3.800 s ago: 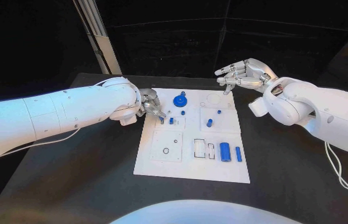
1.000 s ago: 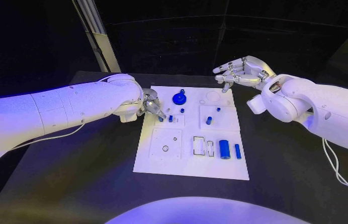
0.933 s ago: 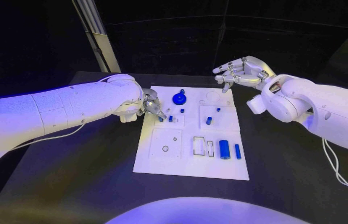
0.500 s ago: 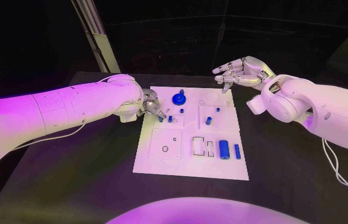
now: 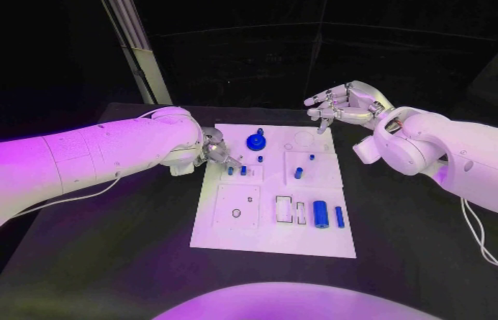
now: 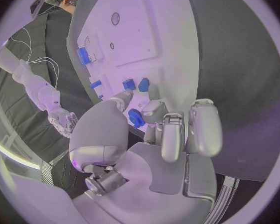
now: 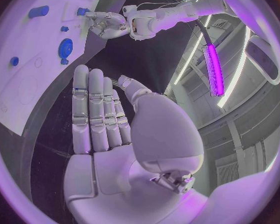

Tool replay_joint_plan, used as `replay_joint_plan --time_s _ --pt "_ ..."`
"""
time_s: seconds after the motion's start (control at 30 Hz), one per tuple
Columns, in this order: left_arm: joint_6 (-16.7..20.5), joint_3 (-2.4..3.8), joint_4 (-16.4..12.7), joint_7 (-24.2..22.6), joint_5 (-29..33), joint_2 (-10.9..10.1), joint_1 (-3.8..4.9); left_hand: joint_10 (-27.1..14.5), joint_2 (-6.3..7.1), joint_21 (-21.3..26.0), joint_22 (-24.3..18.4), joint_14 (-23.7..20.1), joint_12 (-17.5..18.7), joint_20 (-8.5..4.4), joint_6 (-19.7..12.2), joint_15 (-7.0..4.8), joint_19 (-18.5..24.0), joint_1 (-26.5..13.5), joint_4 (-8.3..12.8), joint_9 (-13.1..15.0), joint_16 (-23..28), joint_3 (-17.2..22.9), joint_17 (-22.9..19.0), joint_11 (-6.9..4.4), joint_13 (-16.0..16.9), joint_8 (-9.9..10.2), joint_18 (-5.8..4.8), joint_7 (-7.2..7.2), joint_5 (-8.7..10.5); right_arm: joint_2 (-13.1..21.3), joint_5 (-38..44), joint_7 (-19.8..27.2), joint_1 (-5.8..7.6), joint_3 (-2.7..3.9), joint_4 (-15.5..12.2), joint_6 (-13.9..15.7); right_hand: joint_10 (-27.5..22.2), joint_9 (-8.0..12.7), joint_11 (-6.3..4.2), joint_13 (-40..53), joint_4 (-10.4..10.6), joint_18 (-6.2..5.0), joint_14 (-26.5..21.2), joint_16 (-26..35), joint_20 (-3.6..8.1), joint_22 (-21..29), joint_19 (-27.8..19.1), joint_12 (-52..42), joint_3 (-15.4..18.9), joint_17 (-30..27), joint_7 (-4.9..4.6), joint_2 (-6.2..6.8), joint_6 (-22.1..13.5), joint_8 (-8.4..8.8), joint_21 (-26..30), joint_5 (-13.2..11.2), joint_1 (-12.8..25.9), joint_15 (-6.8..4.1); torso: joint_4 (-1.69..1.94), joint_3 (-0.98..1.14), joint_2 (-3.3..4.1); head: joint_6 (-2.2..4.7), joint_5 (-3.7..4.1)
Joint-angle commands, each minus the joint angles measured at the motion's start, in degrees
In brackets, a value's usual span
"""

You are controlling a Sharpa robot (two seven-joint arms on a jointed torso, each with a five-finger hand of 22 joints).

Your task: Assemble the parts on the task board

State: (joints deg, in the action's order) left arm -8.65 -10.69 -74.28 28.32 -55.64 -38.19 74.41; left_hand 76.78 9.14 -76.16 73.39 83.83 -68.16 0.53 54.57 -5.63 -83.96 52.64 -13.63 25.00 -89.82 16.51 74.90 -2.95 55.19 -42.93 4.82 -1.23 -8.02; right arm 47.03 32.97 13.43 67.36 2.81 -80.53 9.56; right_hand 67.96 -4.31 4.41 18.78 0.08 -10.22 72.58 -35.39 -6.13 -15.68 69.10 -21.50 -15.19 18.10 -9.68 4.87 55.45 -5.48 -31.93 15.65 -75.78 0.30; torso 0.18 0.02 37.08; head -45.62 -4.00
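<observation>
The white task board [image 5: 272, 223] lies flat in the middle of the black bench [image 5: 124, 262], its long side running away from the robot.

The left robot hand [image 5: 215, 149] is at the board's left edge, near the far end, with its fingers curled downward toward the surface. In the left wrist view its fingertips [image 6: 154, 112] sit close to two small blue pegs [image 6: 135, 84] standing side by side on the board, and a round blue gear [image 6: 135, 118] shows just beside them. I cannot tell whether this hand actually grips anything or only touches the board.

The right robot hand [image 5: 345, 105] hovers above the bench just past the board's far right corner, palm facing down and inward, fingers together and holding nothing. The right wrist view shows its fingers [image 7: 96, 109] stretched out straight, well clear of the board.

On the board, the gear [image 5: 255, 142] rests near the far end. Short blue pegs [image 5: 299, 172] stand in the middle section. Nearer the robot, a thick blue cylinder [image 5: 321, 213] and a thinner blue bar [image 5: 340, 216] lie side by side on the right, next to a rectangular slot [image 5: 283, 208].
</observation>
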Motion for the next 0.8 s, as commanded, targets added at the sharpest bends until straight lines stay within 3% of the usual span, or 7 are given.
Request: replay_joint_plan --time_s 0.03,0.37,0.47,0.53,0.63,0.73,0.8 --pt "2.08 0.04 -0.38 -1.21 0.15 -0.38 0.06 -0.02 -0.83 -0.16 0.01 6.17 -0.27 -0.29 0.19 -0.36 -0.20 0.46 -0.57 0.12 -0.18 -1.67 15.10 0.10 -0.01 -0.03 -0.87 0.32 0.07 -0.02 -0.04 0.44 0.10 0.03 -0.10 -0.54 -0.47 -0.04 0.11 0.08 0.12 -0.11 -0.42 -0.39 -0.01 -0.07 -0.51 -0.26 -0.34 0.10 0.00 -0.34 -0.30 -0.16 0.25 0.16 0.00 0.14 0.02 0.00 -0.04 0.04 -0.03" --pt "7.36 0.10 -1.78 -5.97 2.62 -2.17 0.08 -1.81 -2.52 1.71 -1.95 6.17 1.61 -0.11 -1.32 -0.22 0.60 3.11 -1.62 0.11 -0.18 -5.69 15.10 0.42 -2.68 0.56 -0.44 -0.23 -0.20 -0.02 -0.04 0.49 0.10 0.03 -0.03 -0.56 -0.47 -0.04 0.11 0.08 0.12 -0.11 -0.42 -0.39 -0.01 -0.07 -0.51 -0.26 -0.34 0.10 0.00 -0.34 -0.30 -0.16 0.25 0.16 0.00 0.14 -0.01 0.02 -0.01 0.24 0.04" --pt "10.92 0.11 -2.02 -11.22 6.64 -2.73 0.15 -7.67 -3.17 6.93 -7.58 5.61 8.38 0.45 -4.51 0.76 3.09 6.06 -1.24 -0.61 0.86 -6.99 13.00 1.65 -11.92 2.30 0.77 -1.55 -0.29 -0.02 -0.04 0.49 0.10 0.03 0.00 -0.55 -0.47 -0.04 0.11 0.08 0.12 -0.11 -0.42 -0.39 -0.01 -0.07 -0.51 -0.26 -0.34 0.10 0.00 -0.34 -0.30 -0.16 0.25 0.16 0.00 0.14 -0.01 0.06 -0.03 0.32 0.08" --pt "13.38 0.11 -2.02 -15.65 9.34 -2.95 0.20 -13.57 -3.73 15.01 -15.98 3.53 14.09 1.32 -7.52 1.81 7.06 9.24 -0.22 -1.40 4.69 -7.11 6.28 3.05 -19.26 3.76 2.47 -3.00 -0.41 0.00 -0.04 0.49 0.10 0.03 0.00 -0.55 -0.47 -0.04 0.11 0.08 0.12 -0.11 -0.42 -0.39 -0.01 -0.07 -0.51 -0.26 -0.34 0.10 0.00 -0.34 -0.30 -0.16 0.25 0.16 0.00 0.14 -0.05 0.09 -0.02 0.34 0.10" --pt "16.28 0.11 -1.89 -22.98 12.20 -2.99 0.25 -18.35 -4.41 29.58 -30.27 -1.32 16.58 2.89 -10.54 2.97 14.29 13.71 1.56 -2.69 13.14 -6.73 -5.98 4.80 -20.91 5.35 4.99 -4.87 -0.43 0.02 -0.04 0.49 0.10 0.03 0.04 -0.53 -0.47 -0.04 0.11 0.08 0.12 -0.11 -0.42 -0.39 -0.01 -0.07 -0.51 -0.26 -0.34 0.10 0.00 -0.34 -0.30 -0.16 0.25 0.16 0.00 0.14 0.00 0.03 0.03 0.47 0.29" --pt "18.70 0.09 -1.77 -30.52 13.33 -2.53 0.28 -25.62 -4.80 35.72 -34.36 -10.92 22.55 4.21 -13.10 4.98 18.26 20.86 5.43 -4.79 27.96 -4.02 -24.18 6.76 -24.71 7.89 5.24 -6.85 -0.61 0.02 -0.04 0.49 0.10 0.03 0.07 -0.51 -0.47 -0.04 0.11 0.08 0.12 -0.11 -0.42 -0.39 -0.01 -0.07 -0.51 -0.26 -0.34 0.10 0.00 -0.34 -0.30 -0.16 0.25 0.16 0.00 0.14 -0.05 0.04 0.03 0.61 0.35" --pt "20.10 0.07 -1.71 -34.46 10.54 -1.85 0.27 -28.96 -4.53 38.60 -36.27 -14.96 27.78 5.25 -13.69 6.14 19.68 26.24 8.72 -7.03 34.13 -0.41 -30.80 8.22 -28.73 10.57 5.28 -8.50 -0.67 -0.01 -0.04 0.51 0.10 0.02 0.11 -0.50 -0.47 -0.04 0.11 0.08 0.12 -0.11 -0.42 -0.39 -0.01 -0.07 -0.51 -0.26 -0.34 0.10 0.00 -0.34 -0.30 -0.16 0.25 0.16 0.00 0.14 -0.09 0.01 0.03 0.70 0.42"
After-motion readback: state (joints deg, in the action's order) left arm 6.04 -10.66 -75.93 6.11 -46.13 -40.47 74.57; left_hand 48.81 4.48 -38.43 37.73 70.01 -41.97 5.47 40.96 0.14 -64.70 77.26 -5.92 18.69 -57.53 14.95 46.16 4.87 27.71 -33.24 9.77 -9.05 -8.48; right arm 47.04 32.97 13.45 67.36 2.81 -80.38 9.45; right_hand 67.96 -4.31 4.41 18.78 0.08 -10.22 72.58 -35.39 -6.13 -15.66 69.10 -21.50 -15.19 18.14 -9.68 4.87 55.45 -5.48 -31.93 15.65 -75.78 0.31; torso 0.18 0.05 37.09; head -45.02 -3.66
